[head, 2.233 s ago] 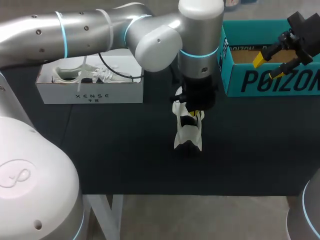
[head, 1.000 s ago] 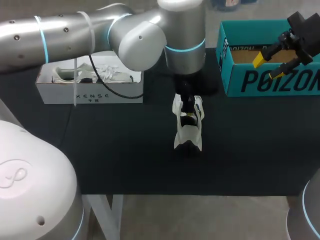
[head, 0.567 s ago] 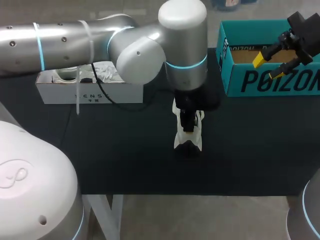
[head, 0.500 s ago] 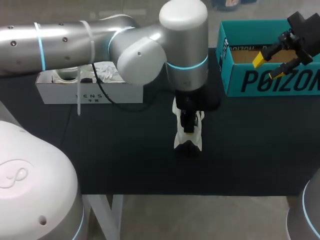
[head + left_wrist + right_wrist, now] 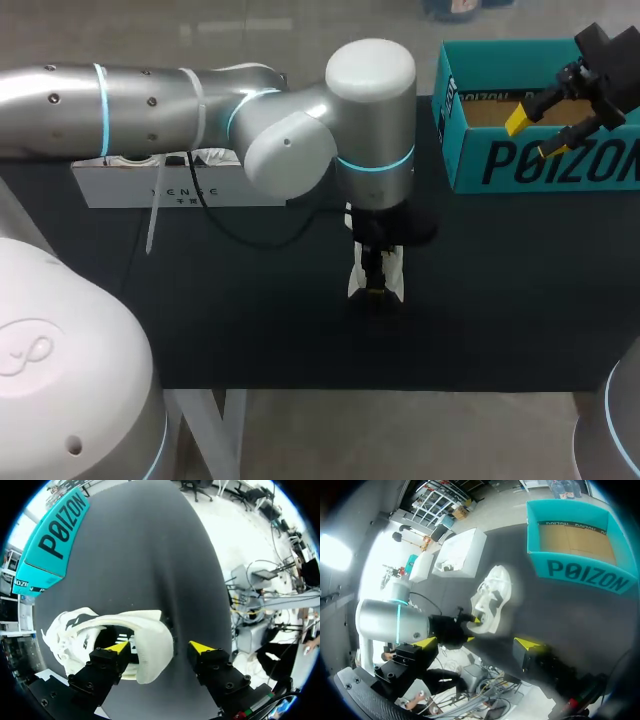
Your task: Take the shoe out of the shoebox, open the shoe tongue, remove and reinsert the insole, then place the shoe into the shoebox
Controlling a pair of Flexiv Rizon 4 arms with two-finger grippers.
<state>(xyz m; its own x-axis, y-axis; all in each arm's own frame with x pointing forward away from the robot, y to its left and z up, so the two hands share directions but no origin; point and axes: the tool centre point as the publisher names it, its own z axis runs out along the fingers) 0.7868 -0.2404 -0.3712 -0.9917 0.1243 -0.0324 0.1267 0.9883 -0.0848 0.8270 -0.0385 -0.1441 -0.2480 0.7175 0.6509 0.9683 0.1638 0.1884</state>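
A white shoe (image 5: pixel 357 282) stands on the black table (image 5: pixel 250 320) near the middle, toe pointing away from me. My left gripper (image 5: pixel 377 282) hangs over its heel end. In the left wrist view the gripper (image 5: pixel 160 649) is open: one fingertip (image 5: pixel 120 647) is inside the shoe (image 5: pixel 145 640) opening, the other stands outside the heel with a gap. My right gripper (image 5: pixel 545 125) hovers open over the teal shoebox (image 5: pixel 540 165) at the back right, holding nothing. From the right wrist, the shoe (image 5: pixel 492 597) lies ahead of that gripper (image 5: pixel 476 642).
A white shoebox (image 5: pixel 180 190) sits at the back left, largely hidden under my left arm. The teal shoebox (image 5: pixel 575 540) shows a bare cardboard floor. Black table surface stretches around the shoe on all sides.
My left gripper has opened and moved along the shoe toward its heel, nearer to me. The shoe stays in place. The right arm has not moved.
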